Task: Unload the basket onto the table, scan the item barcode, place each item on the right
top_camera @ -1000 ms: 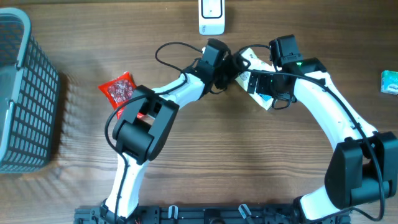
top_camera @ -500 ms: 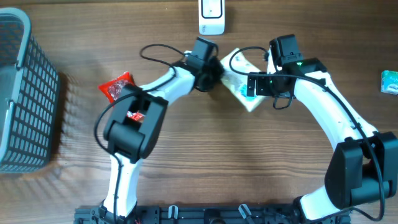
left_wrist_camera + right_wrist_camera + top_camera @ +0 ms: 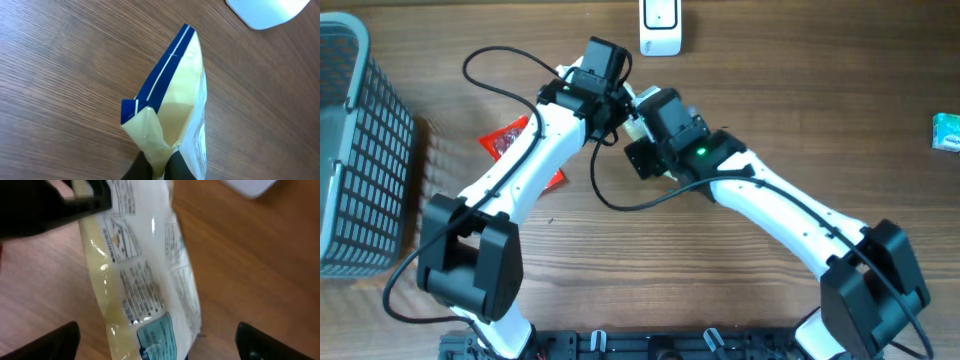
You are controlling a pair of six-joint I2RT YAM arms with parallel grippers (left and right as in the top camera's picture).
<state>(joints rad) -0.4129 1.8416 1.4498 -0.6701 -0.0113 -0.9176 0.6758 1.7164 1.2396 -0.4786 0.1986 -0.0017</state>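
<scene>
Wood-grain worktop (image 3: 740, 300), a grey basket (image 3: 360, 150) at the left edge, the white scanner (image 3: 660, 28) at the far middle. My left end effector (image 3: 159, 169) is pinched shut on the middle of the blue-and-cream pouch (image 3: 175, 105), just short of the scanner. The pouch's long axis runs out to both sides of the fingers. The right end effector (image 3: 157, 342) stands wide, straddling the printed face without gripping. The left arm has the hold — I judge its next job is turning the print toward the scanner.
</scene>
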